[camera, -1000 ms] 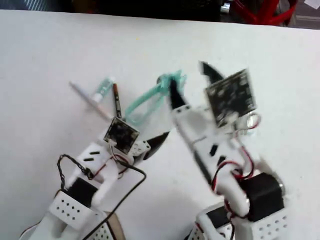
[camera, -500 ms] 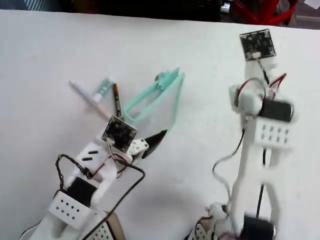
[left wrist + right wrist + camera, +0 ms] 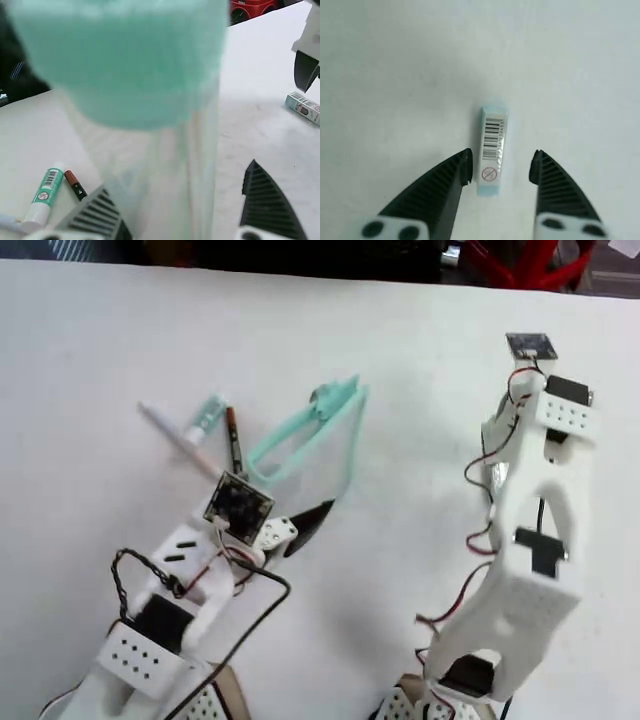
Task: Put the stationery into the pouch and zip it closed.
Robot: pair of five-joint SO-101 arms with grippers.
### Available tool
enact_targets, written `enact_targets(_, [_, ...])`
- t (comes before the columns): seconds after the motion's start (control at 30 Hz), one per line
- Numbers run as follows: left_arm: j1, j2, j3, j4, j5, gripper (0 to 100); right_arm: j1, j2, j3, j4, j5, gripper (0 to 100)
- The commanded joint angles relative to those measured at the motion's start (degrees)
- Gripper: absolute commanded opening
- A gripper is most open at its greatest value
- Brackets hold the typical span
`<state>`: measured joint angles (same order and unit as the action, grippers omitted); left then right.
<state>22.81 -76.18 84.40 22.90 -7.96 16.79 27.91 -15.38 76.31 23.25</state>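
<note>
1. Left wrist view: the mint-rimmed clear pouch (image 3: 150, 75) stands between the spread fingers of the left tool (image 3: 177, 180), which is released and not clamped on it.
2. A green-and-white marker (image 3: 44, 192) and a brown pen (image 3: 75, 184) lie on the desk (image 3: 260, 130) just outside one finger of that tool.
3. The right tool (image 3: 500, 162) is released too. It hangs over a small barcoded box (image 3: 491, 150) lying between its fingertips, well apart from the pouch.

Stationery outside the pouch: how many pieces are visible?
4. A white pen, a green marker and a brown pen lie together beside the pouch; a small barcoded box lies under the open right pincer. More may be hidden.
</note>
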Motion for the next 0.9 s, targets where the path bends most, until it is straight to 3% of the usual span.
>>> enact_targets(0.0, [-0.75,0.22,-3.43,-1.49,0.26,30,0.04,4.18,-5.80,0.40,0.62,16.9])
enact_targets(0.63, [-0.66,0.22,-3.34,-1.49,0.18,30,-0.92,16.75,-18.20,0.31,0.53,17.4])
enact_targets(0.8, [-0.66,0.22,-3.34,-1.49,0.18,30,-0.84,18.59,-20.75,0.40,0.53,0.6])
enact_targets(0.87, [-0.57,0.22,-3.34,-1.49,0.18,30,-0.84,18.59,-20.75,0.92,0.53,3.9])
